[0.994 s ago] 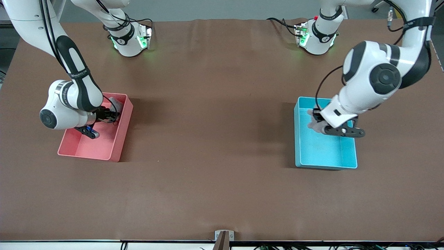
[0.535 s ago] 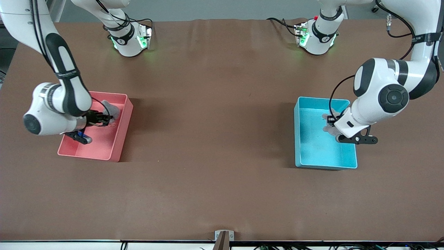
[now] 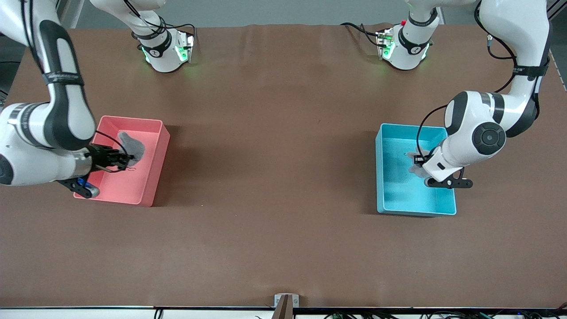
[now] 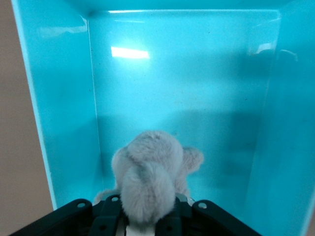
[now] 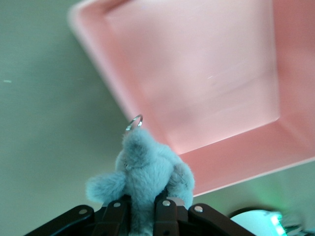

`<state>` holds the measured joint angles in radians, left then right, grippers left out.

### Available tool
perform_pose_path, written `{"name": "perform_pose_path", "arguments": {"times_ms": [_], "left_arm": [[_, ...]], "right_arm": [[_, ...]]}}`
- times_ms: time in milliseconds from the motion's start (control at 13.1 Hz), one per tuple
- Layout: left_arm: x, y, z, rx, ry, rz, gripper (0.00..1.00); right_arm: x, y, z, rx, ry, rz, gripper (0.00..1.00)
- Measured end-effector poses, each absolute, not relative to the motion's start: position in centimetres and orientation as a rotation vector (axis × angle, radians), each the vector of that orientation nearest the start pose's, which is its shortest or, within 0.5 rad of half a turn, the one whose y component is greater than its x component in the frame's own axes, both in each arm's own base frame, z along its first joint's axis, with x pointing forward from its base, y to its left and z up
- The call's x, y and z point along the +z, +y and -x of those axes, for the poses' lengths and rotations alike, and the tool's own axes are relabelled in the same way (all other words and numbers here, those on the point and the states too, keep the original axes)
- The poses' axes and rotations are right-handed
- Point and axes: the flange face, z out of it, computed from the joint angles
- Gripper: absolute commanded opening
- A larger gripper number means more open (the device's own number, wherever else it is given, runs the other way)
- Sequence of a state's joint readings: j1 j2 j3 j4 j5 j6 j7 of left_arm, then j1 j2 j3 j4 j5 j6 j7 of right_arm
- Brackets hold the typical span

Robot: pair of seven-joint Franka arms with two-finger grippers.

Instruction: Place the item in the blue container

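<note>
- Starting at the right arm's end of the table: my right gripper (image 3: 117, 158) hangs over the pink bin (image 3: 150, 177), its jaws clamped on a small blue-grey plush toy (image 5: 145, 169) with a metal key ring (image 5: 133, 122) at its top.
- In the right wrist view that toy sits between the fingers with the pink bin's floor below it, so I judge it is held in the air, not resting.
- The middle of the brown table (image 3: 274, 177) carries nothing I can see between the two bins.
- At the left arm's end sits the blue container (image 3: 380, 177), open-topped and straight-walled.
- My left gripper (image 3: 421, 165) is over the container's interior, jaws closed on a pale grey plush toy (image 4: 147, 179); this is the item I take the task to mean.
- In the left wrist view the plush hangs inside the container's outline, walls on each side and the bare floor under it. I cannot tell whether it touches the floor.
- Handling, as I judge it: the plush is light, soft and squashy, not fragile and not slippery. The fur gives under the pads, so a pinch across the body is the sound hold, as now.
- It may cling to the pads on release, and being light it could bounce or roll little.
- Nothing stands in the way; only the container's walls sit close beside the gripper.
</note>
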<state>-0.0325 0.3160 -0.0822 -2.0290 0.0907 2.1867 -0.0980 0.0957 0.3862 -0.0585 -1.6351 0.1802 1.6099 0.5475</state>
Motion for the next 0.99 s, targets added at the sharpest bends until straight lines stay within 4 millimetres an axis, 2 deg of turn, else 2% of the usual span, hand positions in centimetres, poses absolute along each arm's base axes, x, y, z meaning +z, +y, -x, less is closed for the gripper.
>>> {"name": "perform_pose_path", "arguments": {"times_ms": [153,229,306,459,535,688,765,841,918,994], "left_arm": [[25.9,-4.0,-57.9,0.235,0.126,3.082,0.23],[25.0,-3.1,-58.0,0.243,0.127,3.086,0.23],[24.4,-2.7,-58.0,0.252,0.124,3.087,0.23],[23.4,-2.9,-58.0,0.265,0.128,3.089,0.24],[23.0,-3.0,-58.0,0.264,0.129,3.090,0.32],[23.1,-3.4,-58.1,0.255,0.129,3.092,0.64],[23.4,-3.6,-58.3,0.245,0.129,3.093,0.71],[23.8,-3.7,-58.6,0.232,0.124,3.094,0.74],[24.6,-4.0,-58.9,0.225,0.111,3.094,0.83],[25.8,-4.3,-59.2,0.235,0.099,3.091,0.98]], "right_arm": [[38.1,13.7,-61.0,0.651,0.974,2.923,0.04],[37.9,18.5,-60.3,0.634,1.045,2.895,0.04],[37.4,22.5,-59.8,0.602,1.118,2.861,0.04],[35.3,28.7,-58.8,0.531,1.235,2.814,0.04],[33.6,31.7,-58.3,0.488,1.290,2.793,0.04],[30.2,37.2,-56.7,0.406,1.388,2.746,0.04],[28.6,39.8,-55.6,0.371,1.423,2.724,0.04],[27.1,42.0,-54.6,0.339,1.446,2.704,0.04],[25.7,43.8,-53.7,0.305,1.464,2.681,0.04],[24.3,45.2,-53.0,0.279,1.478,2.660,0.05]]}}
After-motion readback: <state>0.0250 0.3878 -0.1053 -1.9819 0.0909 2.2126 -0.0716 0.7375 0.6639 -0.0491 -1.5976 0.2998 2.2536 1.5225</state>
